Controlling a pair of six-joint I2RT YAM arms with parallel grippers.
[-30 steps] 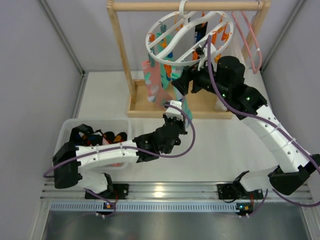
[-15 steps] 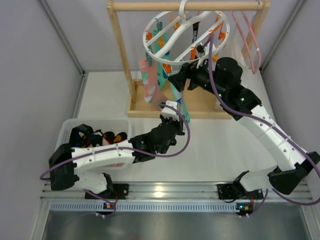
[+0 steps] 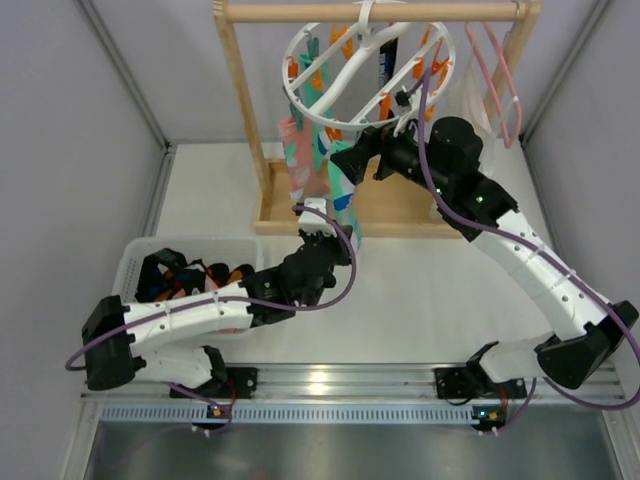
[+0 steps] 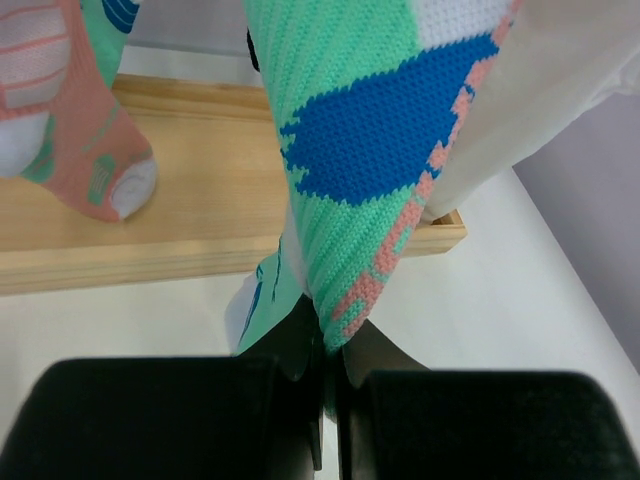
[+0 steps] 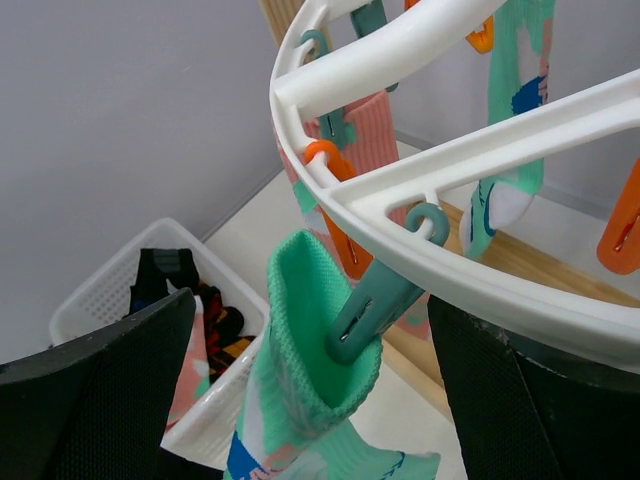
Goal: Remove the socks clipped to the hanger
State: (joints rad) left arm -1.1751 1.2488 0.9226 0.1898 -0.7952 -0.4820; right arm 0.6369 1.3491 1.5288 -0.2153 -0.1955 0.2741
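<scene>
At the left, the white slatted plastic basket (image 3: 135,262) is holding dark and bright socks. Right of it, the left pincer (image 4: 330,345) is clamping together on the lower end of the mint-green knit sock with blue and salmon patches (image 4: 350,150). Over the last second it has been drawing that end leftward, and the white round plastic ring hanger (image 3: 296,100) on the wooden rack (image 3: 245,100) is tipping left with it. The sock is hanging close to upright, cuff up at a teal plastic clip (image 5: 368,308), toe pointing down and slightly right. Farther right, the right pincer (image 5: 312,310) has been spreading and is standing wide apart astride that clip, gripping nothing. The cuff is looking still pinched, so this sock is probably not yet free.
</scene>
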